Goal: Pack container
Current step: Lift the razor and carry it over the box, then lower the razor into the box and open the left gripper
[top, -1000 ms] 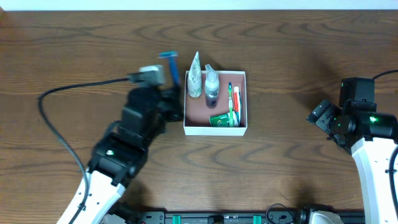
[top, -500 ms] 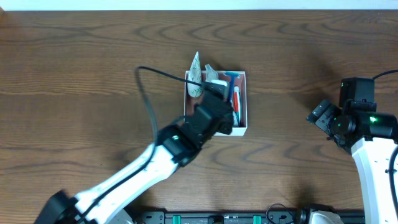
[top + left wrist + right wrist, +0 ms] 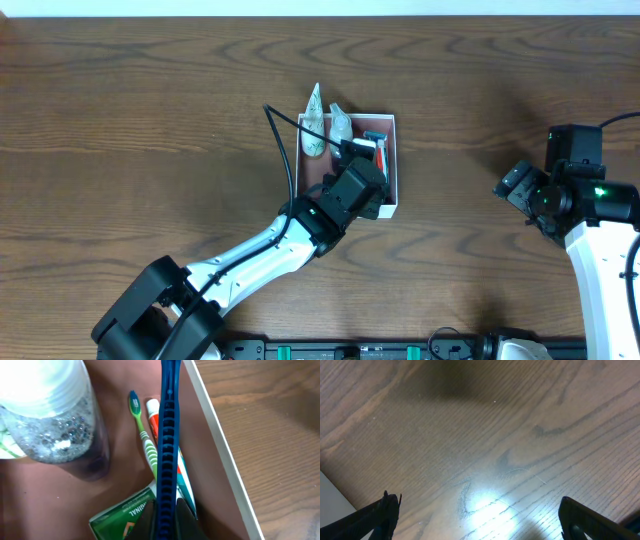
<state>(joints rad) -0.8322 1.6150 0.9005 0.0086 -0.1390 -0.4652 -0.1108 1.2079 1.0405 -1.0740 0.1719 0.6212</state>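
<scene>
Overhead, half-hidden under the left arm (image 3: 280,245): container (image 3: 396,170), mid-table. Pinched in left gripper (image 3: 166,521): blue razor (image 3: 168,435), head cut off. On cropped green box (image 3: 120,518), only "GINAL" legible. Right gripper (image 3: 480,510) spread wide over table (image 3: 495,435).

A dark brown wooden table (image 3: 120,120) with wavy grain fills nearly the whole overhead view. Beyond its far edge runs a thin pale strip (image 3: 320,6). In the right wrist view, a bright glare (image 3: 480,502) of light lies on the wood.
</scene>
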